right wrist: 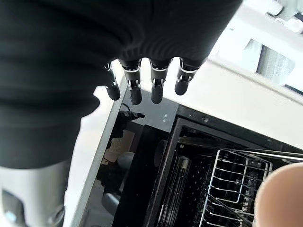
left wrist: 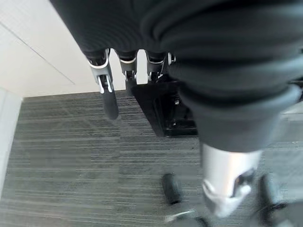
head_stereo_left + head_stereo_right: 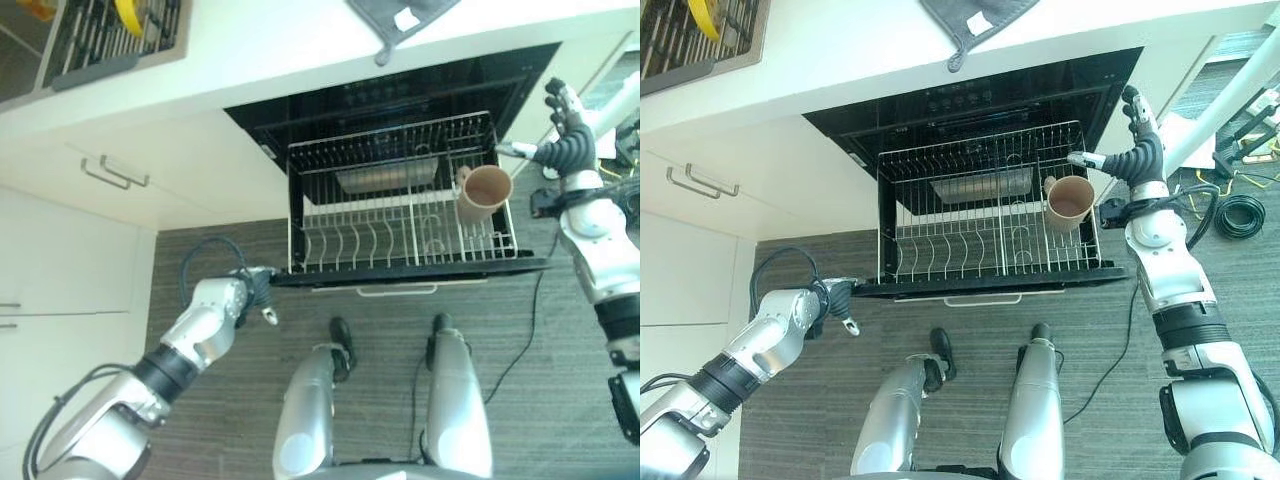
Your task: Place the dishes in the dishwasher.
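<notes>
The left hand [image 3: 262, 295] hangs by the open dishwasher's door [image 3: 400, 272], fingers relaxed and empty. The tan mug [image 3: 484, 192] sits in the rack's [image 3: 400, 215] right side, tipped outward. Just right of it, the nearer right hand [image 3: 565, 130] holds its fingers straight and empty.

Dishwasher [image 3: 400, 90] open below the white counter, dark cavity exposed. Wire rack [image 3: 400, 205] pulled out behind the upright drawer front, rows of upright tines across its front half, a long grey tray-like piece lying toward the rear. One dish loaded: tan cup [image 3: 484, 192], plain, sitting at the rack's right side, tilted with its open mouth turned up and toward the front, brown interior visible
</notes>
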Robot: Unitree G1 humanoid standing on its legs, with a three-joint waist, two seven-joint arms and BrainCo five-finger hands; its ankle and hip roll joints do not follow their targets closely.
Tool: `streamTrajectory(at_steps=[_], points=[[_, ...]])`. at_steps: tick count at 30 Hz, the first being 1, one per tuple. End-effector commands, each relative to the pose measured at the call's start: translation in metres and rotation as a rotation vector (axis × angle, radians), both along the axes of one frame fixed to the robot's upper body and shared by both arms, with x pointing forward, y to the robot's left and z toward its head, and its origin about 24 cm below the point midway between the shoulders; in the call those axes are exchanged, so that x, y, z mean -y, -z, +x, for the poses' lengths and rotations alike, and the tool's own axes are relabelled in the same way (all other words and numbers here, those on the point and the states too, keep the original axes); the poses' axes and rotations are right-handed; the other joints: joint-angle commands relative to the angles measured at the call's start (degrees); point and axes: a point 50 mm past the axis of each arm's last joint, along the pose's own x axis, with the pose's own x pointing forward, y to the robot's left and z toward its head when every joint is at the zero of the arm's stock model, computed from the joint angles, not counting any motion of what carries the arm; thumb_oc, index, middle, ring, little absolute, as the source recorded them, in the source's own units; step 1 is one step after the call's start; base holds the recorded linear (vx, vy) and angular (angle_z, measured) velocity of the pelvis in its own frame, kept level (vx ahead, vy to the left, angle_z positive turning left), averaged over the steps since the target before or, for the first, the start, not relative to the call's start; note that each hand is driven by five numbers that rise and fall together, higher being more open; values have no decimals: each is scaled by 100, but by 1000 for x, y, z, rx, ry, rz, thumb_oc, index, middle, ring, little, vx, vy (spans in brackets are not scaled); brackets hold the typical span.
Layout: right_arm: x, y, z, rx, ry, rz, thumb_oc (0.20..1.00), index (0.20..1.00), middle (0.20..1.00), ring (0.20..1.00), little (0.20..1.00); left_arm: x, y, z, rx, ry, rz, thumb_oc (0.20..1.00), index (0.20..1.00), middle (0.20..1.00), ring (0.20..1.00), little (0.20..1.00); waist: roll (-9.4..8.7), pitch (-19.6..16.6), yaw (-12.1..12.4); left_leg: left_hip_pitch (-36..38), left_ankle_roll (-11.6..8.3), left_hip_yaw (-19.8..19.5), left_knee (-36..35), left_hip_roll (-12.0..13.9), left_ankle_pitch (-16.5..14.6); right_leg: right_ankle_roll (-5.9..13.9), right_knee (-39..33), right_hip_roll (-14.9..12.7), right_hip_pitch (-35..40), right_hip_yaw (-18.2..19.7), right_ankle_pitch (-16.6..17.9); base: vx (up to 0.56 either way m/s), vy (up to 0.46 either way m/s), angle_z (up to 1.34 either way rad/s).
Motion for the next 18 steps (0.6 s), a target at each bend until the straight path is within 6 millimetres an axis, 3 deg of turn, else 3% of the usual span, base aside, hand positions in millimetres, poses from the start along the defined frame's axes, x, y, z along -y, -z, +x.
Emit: streamTrajectory(at_steps=[1, 2, 4, 5, 8, 12, 14, 18], points=[[5, -30, -20, 178, 4, 4, 1000, 1000, 1000, 1000, 1000, -42, -21, -13, 127, -124, -76, 1000, 1000, 1000, 1000, 1000, -167, 131, 93, 173, -95, -375, 411, 32, -737, 9, -447, 44, 345, -174, -18, 67, 15, 7], [7, -22, -41, 220, -2, 31, 1000, 1000, 1000, 1000, 1000, -57, -49, -17, 303, -184, -248, 1000, 1000, 1000, 1000, 1000, -218, 127, 100, 276, -109, -352, 347, 39, -721, 3, -504, 51, 475, -222, -36, 67, -2, 12], [9, -18, -56, 255, 2, 60, 1000, 1000, 1000, 1000, 1000, -61, -68, -27, 517, -193, -436, 1000, 1000, 1000, 1000, 1000, -261, 120, 120, 405, -131, -324, 255, 57, -700, -7, -607, 68, 637, -286, -40, 62, -18, 17], [10, -11, -69, 281, 4, 83, 1000, 1000, 1000, 1000, 1000, -61, -80, -40, 692, -197, -637, 1000, 1000, 1000, 1000, 1000, -349, 71, 161, 545, -130, -320, 119, 59, -681, -9, -768, 92, 822, -367, -25, 36, -50, 16], [11, -2, -84, 323, 39, 113, 1000, 1000, 1000, 1000, 1000, -58, -91, -58, 953, -196, -833, 1000, 1000, 1000, 1000, 1000, -542, -14, 265, 734, -145, -330, -43, 77, -681, -26, -991, 150, 1083, -488, 13, 17, -81, 11], [14, 7, -94, 332, 50, 195, 1000, 1000, 1000, 1000, 1000, -56, -103, -78, 1178, -203, -1089, 1000, 1000, 1000, 1000, 1000, -761, -244, 373, 1069, -160, -315, -293, 54, -649, -30, -1421, 163, 1531, -648, 135, 17, -5, 13], [17, 18, -101, 328, 81, 260, 1000, 1000, 1000, 1000, 1000, -55, -108, -87, 1258, -191, -1251, 1000, 1000, 1000, 1000, 1000, -894, -499, 412, 1412, -149, -260, -521, -22, -715, 77, -1803, 102, 1912, -713, 231, 51, 98, 12], [17, 26, -109, 314, 101, 298, 1000, 1000, 1000, 1000, 1000, -52, -119, -98, 1341, -101, -1304, 1000, 1000, 1000, 1000, 1000, -1030, -957, 443, 1997, -79, -217, -1215, -225, -561, 309, -2449, -15, 2417, -768, 663, 87, 176, 11]])
